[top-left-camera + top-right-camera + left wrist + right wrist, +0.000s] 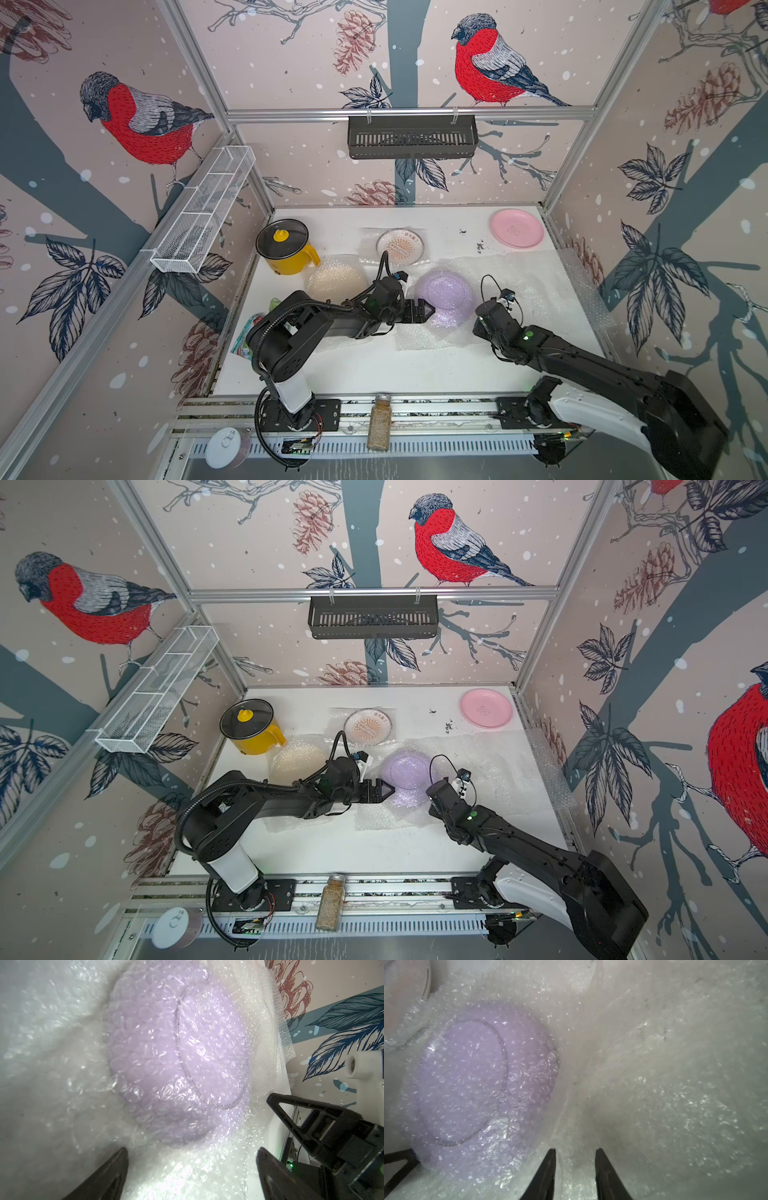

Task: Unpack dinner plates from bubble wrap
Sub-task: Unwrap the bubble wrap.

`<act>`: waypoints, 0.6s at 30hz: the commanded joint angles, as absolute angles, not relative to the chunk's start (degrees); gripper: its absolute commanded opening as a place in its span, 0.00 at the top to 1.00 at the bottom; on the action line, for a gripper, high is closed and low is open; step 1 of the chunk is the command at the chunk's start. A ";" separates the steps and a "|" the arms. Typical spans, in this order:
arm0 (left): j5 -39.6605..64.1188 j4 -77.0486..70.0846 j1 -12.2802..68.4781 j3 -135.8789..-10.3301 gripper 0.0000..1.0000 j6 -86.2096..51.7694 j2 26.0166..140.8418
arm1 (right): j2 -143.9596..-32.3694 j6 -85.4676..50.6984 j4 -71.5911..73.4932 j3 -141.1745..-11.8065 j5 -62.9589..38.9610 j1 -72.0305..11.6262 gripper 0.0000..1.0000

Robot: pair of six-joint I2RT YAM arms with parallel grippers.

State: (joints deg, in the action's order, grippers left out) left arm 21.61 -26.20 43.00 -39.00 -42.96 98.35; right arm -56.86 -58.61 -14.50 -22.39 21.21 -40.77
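The lilac plate (446,291) lies in the middle of the surface (415,370), upside down (its foot ring shows through the plastic). Bubble wrap (519,282) is draped over it and spreads toward the right wall. The left claw (192,1148) is released, jaws spread wide, low at the plate's left edge. The right claw (575,1151) points down just beside the plate's right edge. Its jaws stand a little apart over a raised crease of wrap, and nothing looks pinched between them.

The step in hand seems to be peeling this sheet off the plate. To do it well, the right claw should close on the crease alone, clear of the rim, then draw the wrap up and away to the right. Meanwhile the left claw should steady the plate's edge so it neither slides nor rides up with the plastic. The film looks slippery, so a shallow pinch may let go.

The cream plate (336,280), wrapped, lies just beyond the left arm. The sunburst plate (401,247) rests on a flat sheet farther back. The pink plate (516,228) sits bare in the far right corner. A yellow pot (286,253) and snack bags (249,332) crowd the left side. Loose wrap lying mostly flat toward the right wall leaves room for the pull.
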 commanded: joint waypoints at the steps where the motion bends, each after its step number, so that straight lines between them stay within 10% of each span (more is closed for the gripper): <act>1: 25.19 -19.50 42.89 -39.66 0.05 -41.62 97.75 | -54.18 -58.88 -15.83 -23.30 23.35 -40.53 0.54; 18: 28.00 -19.10 44.64 -41.16 0.02 -40.78 88.24 | -59.44 -46.94 -3.08 -28.41 0.30 -31.14 0.09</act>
State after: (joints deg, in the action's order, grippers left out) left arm 28.36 -18.44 44.53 -40.58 -41.08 87.79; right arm -58.22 -49.43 -7.11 -28.12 7.70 -33.78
